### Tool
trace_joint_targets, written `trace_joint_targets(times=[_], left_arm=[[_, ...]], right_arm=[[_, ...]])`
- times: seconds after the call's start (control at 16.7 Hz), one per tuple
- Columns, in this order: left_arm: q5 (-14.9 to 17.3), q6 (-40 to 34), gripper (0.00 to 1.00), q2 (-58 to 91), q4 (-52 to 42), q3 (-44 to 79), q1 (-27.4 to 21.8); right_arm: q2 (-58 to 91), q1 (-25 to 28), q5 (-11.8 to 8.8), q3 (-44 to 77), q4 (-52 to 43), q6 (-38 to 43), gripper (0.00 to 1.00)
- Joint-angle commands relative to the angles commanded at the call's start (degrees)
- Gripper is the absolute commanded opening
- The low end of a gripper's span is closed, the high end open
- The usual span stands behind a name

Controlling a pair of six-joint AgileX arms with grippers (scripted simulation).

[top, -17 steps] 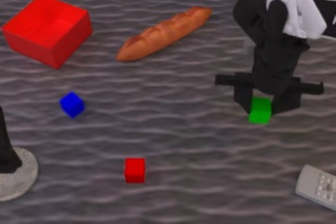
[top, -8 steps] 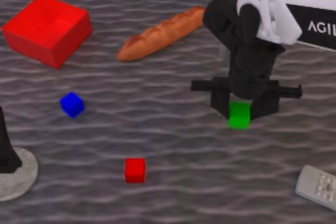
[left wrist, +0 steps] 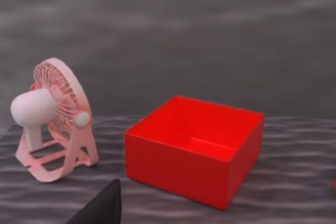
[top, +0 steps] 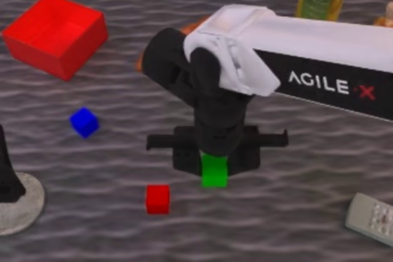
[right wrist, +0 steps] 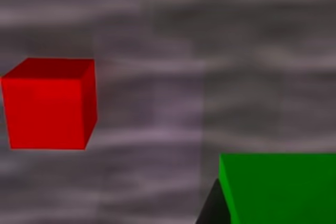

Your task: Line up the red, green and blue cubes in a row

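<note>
our right gripper [top: 214, 165] is clamped on the green cube [top: 214, 171] at lower centre, right of the red cube [top: 158, 199]. the blue cube [top: 84, 122] sits at centre left. our left gripper is just in sight at the left edge.

The right arm [top: 319, 59] is a white casing lettered AGILE·X on a black band, with black rounded wrist housings and a black crossbar gripper [top: 214, 162].

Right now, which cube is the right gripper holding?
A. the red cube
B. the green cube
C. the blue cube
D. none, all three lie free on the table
B: in the top view the green cube sits between the fingers of the right gripper, while the red cube and the blue cube lie free on the table.
</note>
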Motion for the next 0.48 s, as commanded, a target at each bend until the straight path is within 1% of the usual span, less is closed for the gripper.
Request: trace_joint_targets(times=[0.24, 0.48], left_arm=[[0.0, 0.0, 1.00, 0.0, 0.0, 0.0, 0.0], [0.0, 0.0, 1.00, 0.0, 0.0, 0.0, 0.0]], right_arm=[[-0.1, -0.2, -0.1, -0.3, 0.4, 0.0, 0.00], [1.9, -0.1, -0.1, -4.2, 6.1, 0.0, 0.00]])
